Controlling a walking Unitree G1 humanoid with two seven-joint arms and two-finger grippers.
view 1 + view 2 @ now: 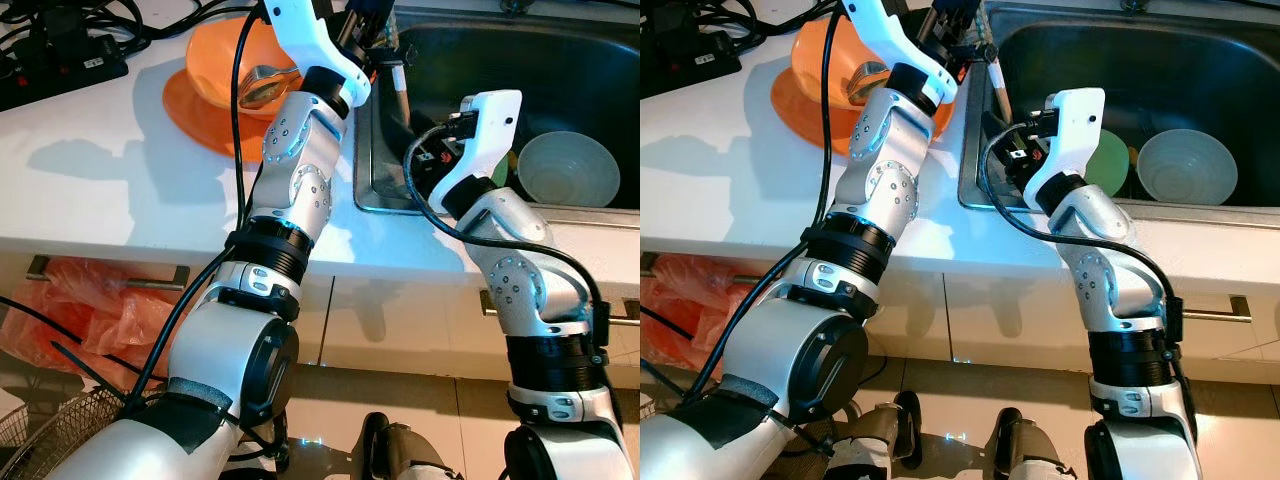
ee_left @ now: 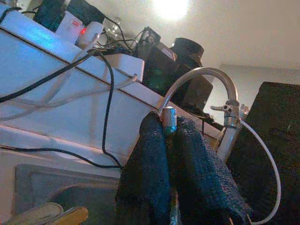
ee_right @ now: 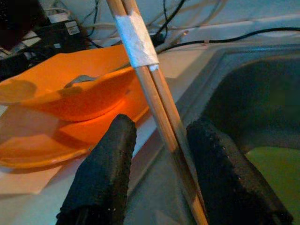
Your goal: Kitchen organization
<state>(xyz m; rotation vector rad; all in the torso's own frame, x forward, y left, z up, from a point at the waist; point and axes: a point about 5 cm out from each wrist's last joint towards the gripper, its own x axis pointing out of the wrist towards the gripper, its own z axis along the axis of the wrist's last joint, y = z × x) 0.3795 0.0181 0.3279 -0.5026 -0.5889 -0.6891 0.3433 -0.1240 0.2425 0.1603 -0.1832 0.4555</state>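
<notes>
Taped wooden chopsticks (image 3: 154, 108) lean tilted over the sink's (image 1: 600, 70) edge; an orange bowl (image 1: 215, 65) on an orange plate (image 1: 195, 115) sits at nine o'clock.

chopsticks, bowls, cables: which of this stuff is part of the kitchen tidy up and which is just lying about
Part of the job:
- chopsticks, taped together, between the open right tool
- orange bowl with a spoon, on an orange plate
- pale bowl in the sink

Just lying about:
- power strip and cables
- orange plastic bag

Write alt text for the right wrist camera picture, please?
Two black fingers of the open right gripper flank a taped pair of wooden chopsticks at the sink edge. An orange bowl on an orange plate sits behind.
</notes>
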